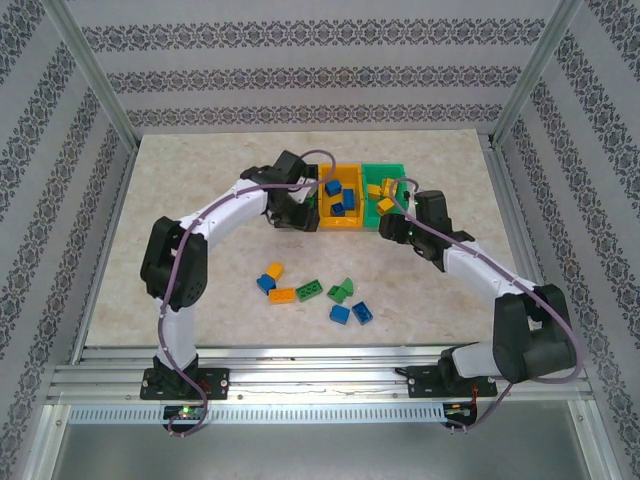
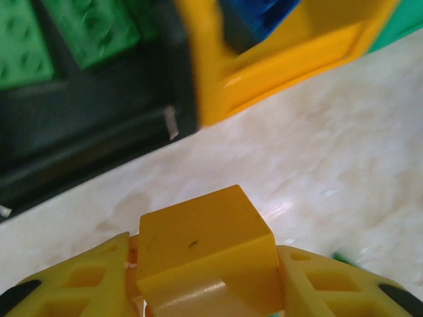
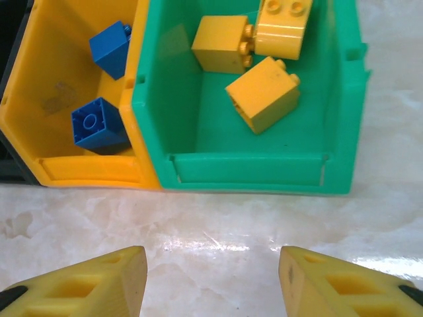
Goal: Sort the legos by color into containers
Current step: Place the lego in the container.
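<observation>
Left claw (image 2: 208,290) is clamped on a yellow brick (image 2: 205,247), low over the counter (image 2: 317,152), just short of the black bin (image 2: 86,132) and yellow bin (image 2: 297,59). Its mates (image 3: 264,92) lie in the green bin (image 3: 251,168), so I'd say carry it right. Right claw (image 3: 211,284) gapes empty before that bin. Black bin's contents are cut off.

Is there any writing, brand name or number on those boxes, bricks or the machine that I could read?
None can be read.
The green bin, orange-yellow bin and black bin show no labels.
The yellow brick in the left gripper looks plain; any moulded lettering is too small to tell.
</observation>
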### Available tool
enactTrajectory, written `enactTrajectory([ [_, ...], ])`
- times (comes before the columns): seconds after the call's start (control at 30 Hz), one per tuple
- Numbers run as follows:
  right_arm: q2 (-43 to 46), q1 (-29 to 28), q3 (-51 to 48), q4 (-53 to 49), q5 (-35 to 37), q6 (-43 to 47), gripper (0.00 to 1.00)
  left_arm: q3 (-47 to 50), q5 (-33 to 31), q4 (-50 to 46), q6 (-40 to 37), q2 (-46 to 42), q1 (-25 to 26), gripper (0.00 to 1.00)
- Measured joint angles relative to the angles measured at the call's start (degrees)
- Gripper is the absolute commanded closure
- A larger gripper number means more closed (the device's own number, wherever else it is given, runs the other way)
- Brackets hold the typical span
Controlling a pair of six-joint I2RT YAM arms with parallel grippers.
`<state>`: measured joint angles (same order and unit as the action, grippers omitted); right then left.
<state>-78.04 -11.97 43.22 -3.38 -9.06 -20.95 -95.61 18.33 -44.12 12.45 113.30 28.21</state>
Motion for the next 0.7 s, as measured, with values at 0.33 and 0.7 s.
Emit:
enactTrajectory([
  [0.33,4.9,5.0,-2.5,-3.0,-1.9,-1.4,0.45,-31.8,2.5,-5.5,0.0,16.1,4.0,0.59],
  [0.7,9.8,5.5,-3.9,-5.8,-5.2,-1.7,0.44,-55.6,7.6,-6.5,4.0,32.7,6.6,0.45],
])
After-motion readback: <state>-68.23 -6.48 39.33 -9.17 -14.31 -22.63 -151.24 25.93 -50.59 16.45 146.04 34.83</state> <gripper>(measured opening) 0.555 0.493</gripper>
